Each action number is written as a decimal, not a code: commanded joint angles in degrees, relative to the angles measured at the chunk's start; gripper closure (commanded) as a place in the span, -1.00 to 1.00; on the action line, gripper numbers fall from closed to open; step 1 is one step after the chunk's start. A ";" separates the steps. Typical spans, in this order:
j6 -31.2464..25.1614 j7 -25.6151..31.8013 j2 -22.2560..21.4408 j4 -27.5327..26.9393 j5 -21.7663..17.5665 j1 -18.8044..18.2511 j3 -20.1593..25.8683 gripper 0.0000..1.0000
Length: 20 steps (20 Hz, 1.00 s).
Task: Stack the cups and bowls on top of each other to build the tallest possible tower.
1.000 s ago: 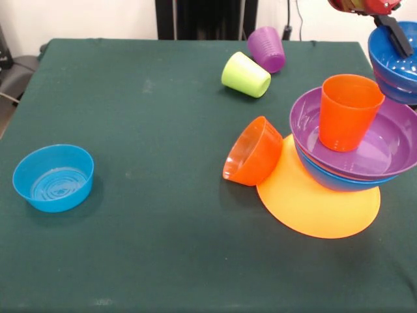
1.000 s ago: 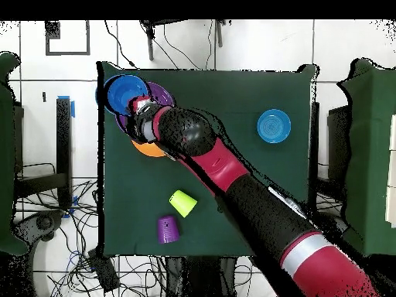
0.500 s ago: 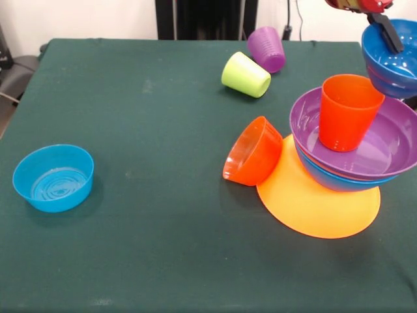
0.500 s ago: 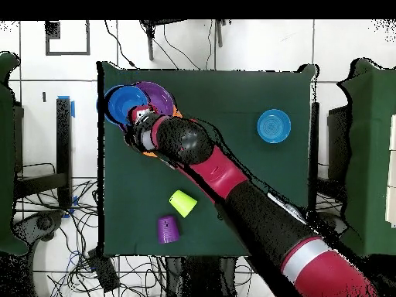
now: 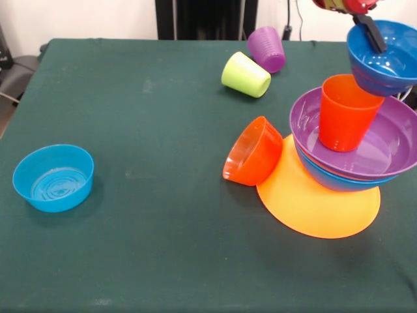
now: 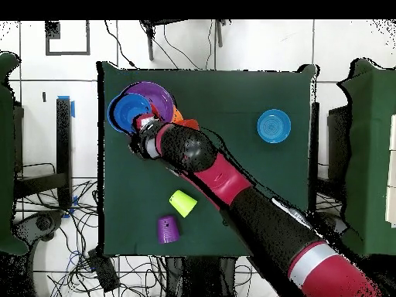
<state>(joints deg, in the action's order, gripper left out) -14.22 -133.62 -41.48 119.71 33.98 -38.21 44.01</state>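
Two cups lie tipped at far counter (image 5: pixel 130 130): lime green cup (image 5: pixel 245 74), purple cup (image 5: pixel 267 49), mouths toward me. Small orange bowl (image 5: pixel 253 151) on side against tower (image 5: pixel 348 147). Tower: orange-yellow bowl (image 5: pixel 313 202) inverted, blue and purple bowl (image 5: pixel 384 147) up, orange cup (image 5: pixel 346 111) upright. My fingers (image 5: pixel 369 32) pinch dark blue bowl (image 5: pixel 384 59) rim, tilted, above orange cup. Light blue bowl (image 5: pixel 53 177) well apart.

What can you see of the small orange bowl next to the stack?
The orange bowl is small, glossy, smooth plastic. It lies tipped on its side on the green table, its open mouth facing up and toward the left of the front view. Its base leans against the stack, over the edge of the wide orange-yellow bowl. It looks empty; the claw is not near it.
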 commanded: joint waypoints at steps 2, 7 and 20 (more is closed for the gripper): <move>5.23 -6.48 2.81 1.60 -3.21 -0.42 0.29 1.00; 5.26 -5.38 4.42 1.05 -4.51 -1.26 -0.21 1.00; 5.16 -5.84 5.97 -0.05 -5.72 -1.40 -0.53 1.00</move>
<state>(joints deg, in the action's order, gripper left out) -12.40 -133.62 -37.97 119.73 30.66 -39.25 44.10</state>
